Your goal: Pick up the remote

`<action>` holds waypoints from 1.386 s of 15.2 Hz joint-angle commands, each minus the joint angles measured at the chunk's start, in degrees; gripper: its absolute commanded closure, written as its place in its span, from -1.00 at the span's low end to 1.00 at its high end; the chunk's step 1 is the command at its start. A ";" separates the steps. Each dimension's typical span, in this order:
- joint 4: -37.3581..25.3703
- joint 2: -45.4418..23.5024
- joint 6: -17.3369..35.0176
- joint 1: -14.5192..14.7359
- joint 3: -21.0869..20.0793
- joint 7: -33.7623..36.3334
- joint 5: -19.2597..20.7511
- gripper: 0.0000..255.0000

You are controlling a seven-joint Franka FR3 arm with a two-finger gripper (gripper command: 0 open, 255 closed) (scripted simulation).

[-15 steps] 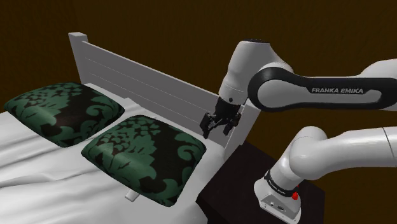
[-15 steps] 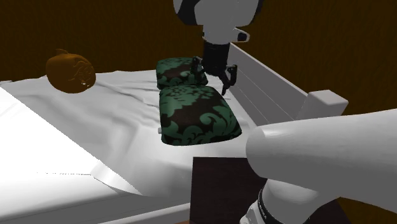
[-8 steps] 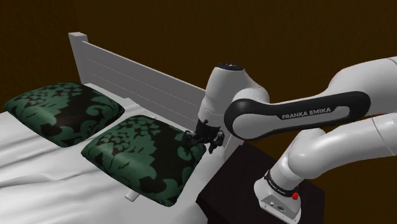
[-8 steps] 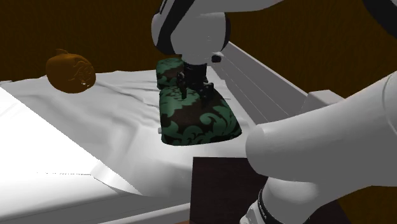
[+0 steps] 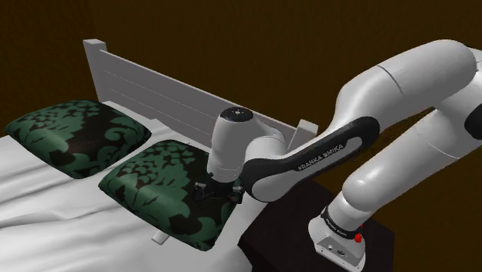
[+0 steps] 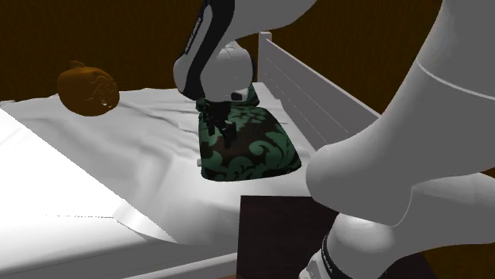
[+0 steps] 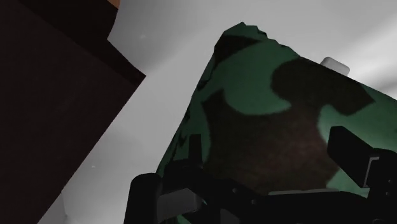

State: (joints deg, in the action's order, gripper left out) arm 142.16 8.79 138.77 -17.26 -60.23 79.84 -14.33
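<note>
The remote [image 5: 160, 237] is a small pale grey bar poking out from under the front edge of the nearer green-and-black patterned pillow [image 5: 170, 185]; most of it is hidden beneath. It also shows as a pale stub [image 6: 196, 159] and past the pillow's far edge in the wrist view [image 7: 335, 65]. My black gripper [image 5: 219, 193] hangs low over that pillow's corner nearest the stand, open, with nothing between its fingers [image 7: 145, 194]. In the second exterior view the gripper [image 6: 219, 128] sits just above the pillow top [image 6: 254, 147].
A second matching pillow [image 5: 77, 135] lies further along the white bed sheet [image 5: 46, 216]. The white slatted headboard [image 5: 154, 89] runs behind both. A dark box [image 5: 282, 224] stands beside the bed under the arm. An orange round object [image 6: 87, 89] rests far off on the sheet.
The arm has swung down from beside the headboard and out over the nearer pillow. The gripper has stayed open. The remote and pillows have not moved.
</note>
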 commanded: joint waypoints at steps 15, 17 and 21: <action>-32.17 -49.32 2.20 28.32 26.37 56.70 47.50 -1.00; -37.16 -52.77 2.22 32.81 30.71 57.60 45.46 -1.00; -40.98 -55.72 3.57 37.98 36.18 56.77 41.73 -1.00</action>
State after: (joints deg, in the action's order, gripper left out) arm 102.23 -45.80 142.29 19.59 -25.40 136.55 25.82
